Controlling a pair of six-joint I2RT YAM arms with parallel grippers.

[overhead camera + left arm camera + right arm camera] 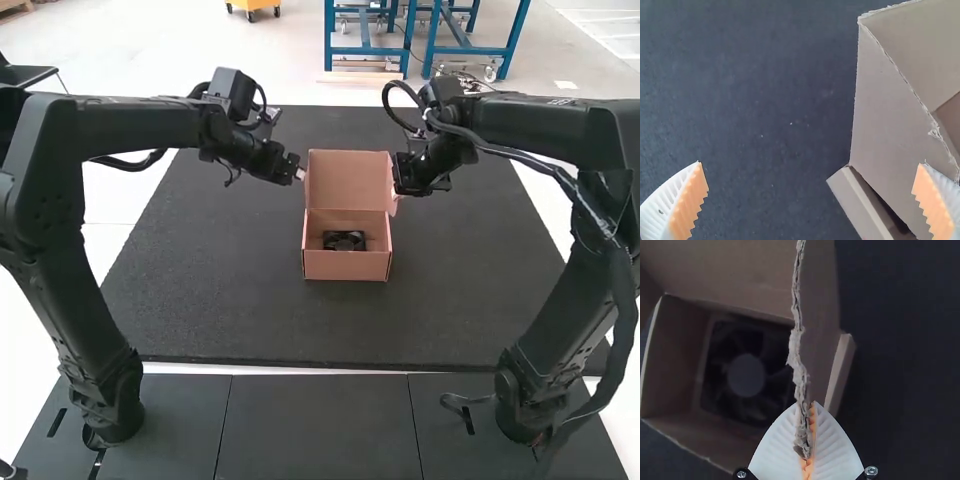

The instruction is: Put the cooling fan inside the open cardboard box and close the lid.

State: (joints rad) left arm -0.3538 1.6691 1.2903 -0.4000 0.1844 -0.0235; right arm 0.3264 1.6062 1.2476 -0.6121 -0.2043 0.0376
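Note:
A small cardboard box (346,258) stands open on the black mat, its lid (348,180) raised upright behind it. The black cooling fan (344,240) lies flat inside the box (670,365), and I see it from above as the fan (745,375). My right gripper (399,186) is at the lid's right edge, its fingers (805,452) shut on the torn lid edge (799,365). My left gripper (296,170) hangs at the lid's left edge, open, with one pad (687,202) over the mat and the other pad (932,205) by the lid (890,130).
The black mat (200,280) covers the table's middle, with white floor strips on both sides. A side flap (839,372) of the box sticks out on the right. Both arms arch over the mat from the front corners.

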